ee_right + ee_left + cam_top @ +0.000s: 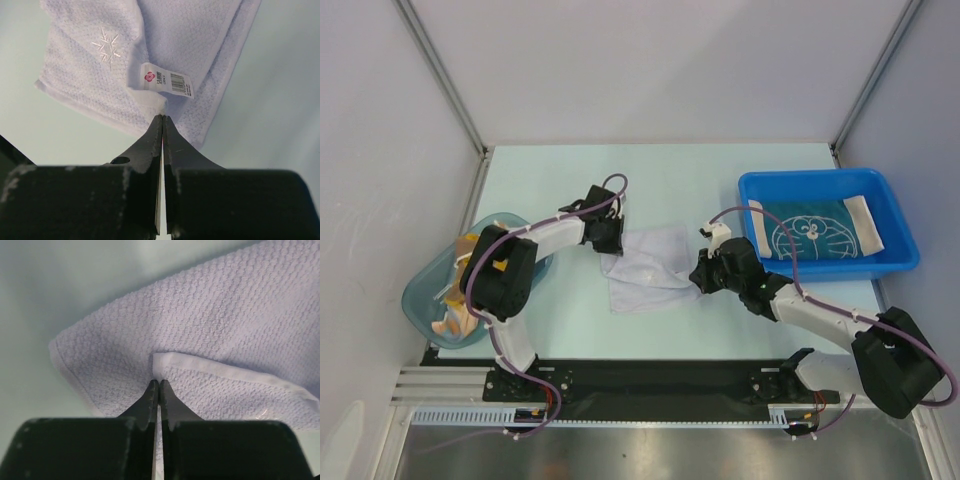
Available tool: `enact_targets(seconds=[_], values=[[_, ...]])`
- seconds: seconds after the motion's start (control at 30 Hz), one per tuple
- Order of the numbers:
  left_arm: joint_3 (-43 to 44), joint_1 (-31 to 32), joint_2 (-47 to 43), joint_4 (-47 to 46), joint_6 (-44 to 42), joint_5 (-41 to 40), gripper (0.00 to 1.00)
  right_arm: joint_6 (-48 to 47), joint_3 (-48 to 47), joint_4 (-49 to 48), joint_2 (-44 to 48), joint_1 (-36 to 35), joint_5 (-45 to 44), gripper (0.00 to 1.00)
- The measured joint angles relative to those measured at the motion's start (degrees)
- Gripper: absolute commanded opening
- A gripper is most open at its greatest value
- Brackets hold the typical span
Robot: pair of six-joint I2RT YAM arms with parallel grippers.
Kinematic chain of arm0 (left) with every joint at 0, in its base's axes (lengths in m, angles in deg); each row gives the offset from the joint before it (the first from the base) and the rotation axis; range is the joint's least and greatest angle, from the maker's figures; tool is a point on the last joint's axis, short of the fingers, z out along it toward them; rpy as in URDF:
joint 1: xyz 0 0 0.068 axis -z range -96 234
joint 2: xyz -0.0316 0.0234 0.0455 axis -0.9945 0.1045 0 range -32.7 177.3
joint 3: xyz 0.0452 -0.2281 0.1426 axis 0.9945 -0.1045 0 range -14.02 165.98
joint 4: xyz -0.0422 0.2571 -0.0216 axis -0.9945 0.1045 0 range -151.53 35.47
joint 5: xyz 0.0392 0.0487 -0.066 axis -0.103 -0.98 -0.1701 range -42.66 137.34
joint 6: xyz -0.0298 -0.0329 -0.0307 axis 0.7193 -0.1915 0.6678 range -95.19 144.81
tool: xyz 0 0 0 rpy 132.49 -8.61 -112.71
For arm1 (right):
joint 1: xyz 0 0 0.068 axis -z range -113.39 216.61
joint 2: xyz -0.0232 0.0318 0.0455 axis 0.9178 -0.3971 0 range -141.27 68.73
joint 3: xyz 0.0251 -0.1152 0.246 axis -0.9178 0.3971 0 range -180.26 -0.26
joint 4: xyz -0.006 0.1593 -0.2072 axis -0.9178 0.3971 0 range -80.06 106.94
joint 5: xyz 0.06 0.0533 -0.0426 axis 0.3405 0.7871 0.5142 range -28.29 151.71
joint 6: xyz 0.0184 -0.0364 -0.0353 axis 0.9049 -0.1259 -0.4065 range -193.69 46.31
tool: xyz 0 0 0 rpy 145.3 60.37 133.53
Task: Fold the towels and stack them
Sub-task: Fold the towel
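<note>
A white towel (645, 268) lies partly folded in the middle of the table. My left gripper (610, 245) is at its upper left corner. In the left wrist view the gripper (159, 382) is shut on the hemmed corner of the towel's (225, 315) upper layer. My right gripper (698, 277) is at the towel's right edge. In the right wrist view it (162, 118) is shut on the towel's (170, 30) edge, just below the sewn label (166, 81) and near the star mark (106, 47). A teal-blue towel (810, 232) lies flat in the blue bin. An orange towel (455, 318) sits in the tub.
The blue plastic bin (905, 235) stands at the right, just behind my right arm. The translucent teal tub (420, 300) stands at the left table edge beside my left arm. Grey walls close in the table at the back and sides.
</note>
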Motion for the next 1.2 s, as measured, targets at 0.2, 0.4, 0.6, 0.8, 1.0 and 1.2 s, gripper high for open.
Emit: enact_targets(seconds=[0.2,0.4,0.6,0.8,1.0,1.2], values=[[1.55,0.0,-0.24,0.98,-0.11,0.9,0.0,0.0,-0.04,-0.11,-0.87,0.0,0.0,0.0],[2.23,0.0,-1.36,1.77,-0.09,1.01,0.0,-0.04,-0.59,0.0,-1.2,0.5,-0.07,0.0],[9.73,-0.72,-1.97,3.02,-0.11,1.07,0.0,-2.12,-10.49,-2.08,-7.87,7.58,0.72,0.0],[23.54,-5.18,-1.6,1.18,-0.59,1.64,0.0,-7.08,-31.67,-7.23,-21.97,13.97,2.69,0.0],[31.1,-8.7,1.92,-4.61,-1.79,2.84,0.0,-11.5,-46.4,-12.98,-34.77,16.48,6.56,0.0],[28.81,-8.5,6.01,-7.5,-2.67,4.13,0.0,-14.01,-48.09,-14.36,-40.7,17.51,9.81,0.0]])
